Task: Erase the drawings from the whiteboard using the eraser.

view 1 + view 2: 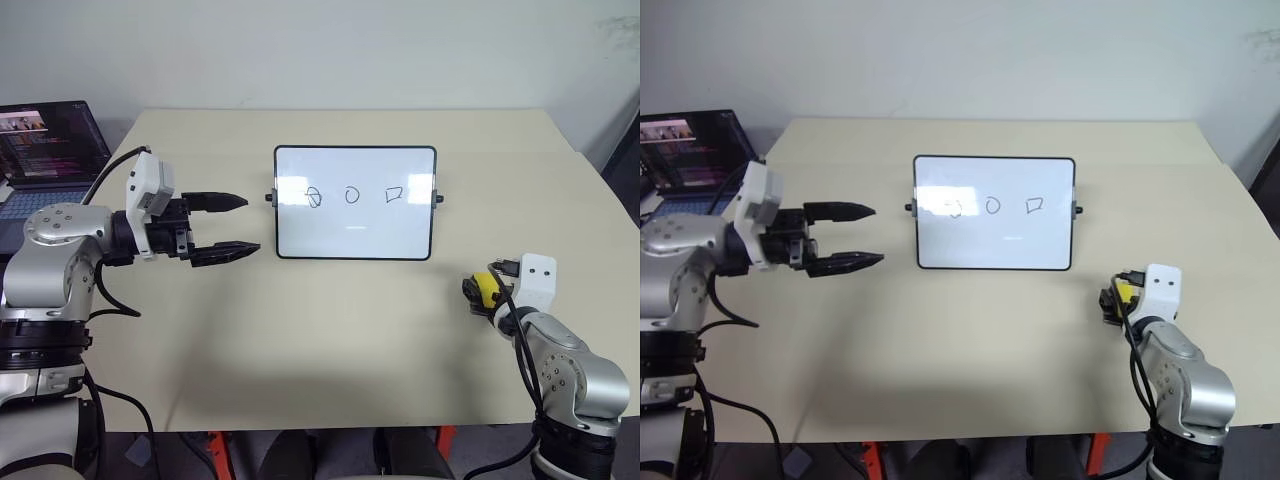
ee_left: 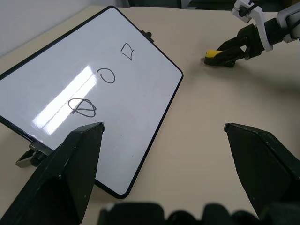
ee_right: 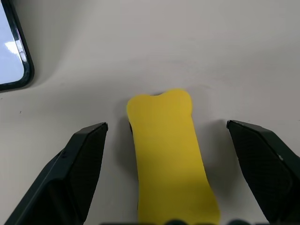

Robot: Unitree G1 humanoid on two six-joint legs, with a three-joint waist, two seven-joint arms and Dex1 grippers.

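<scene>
Yellow eraser single between spread right claw, three drawings on one whiteboard, left claw spread, empty.

No readable text anywhere; only shapes on the whiteboard, laptop screen illegible.

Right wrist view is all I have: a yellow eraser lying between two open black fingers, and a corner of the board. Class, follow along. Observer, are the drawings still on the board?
Observer: Yes. Three drawings sit in a row on the whiteboard: a crossed oval, a circle, a rough quadrilateral.
Operator: Where is the other gripper?
Observer: The left gripper hovers open beside the whiteboard's left edge, holding nothing.
Operator: Is the eraser lifted?
Observer: No. The eraser lies on the table, with the right gripper open around it.
</scene>
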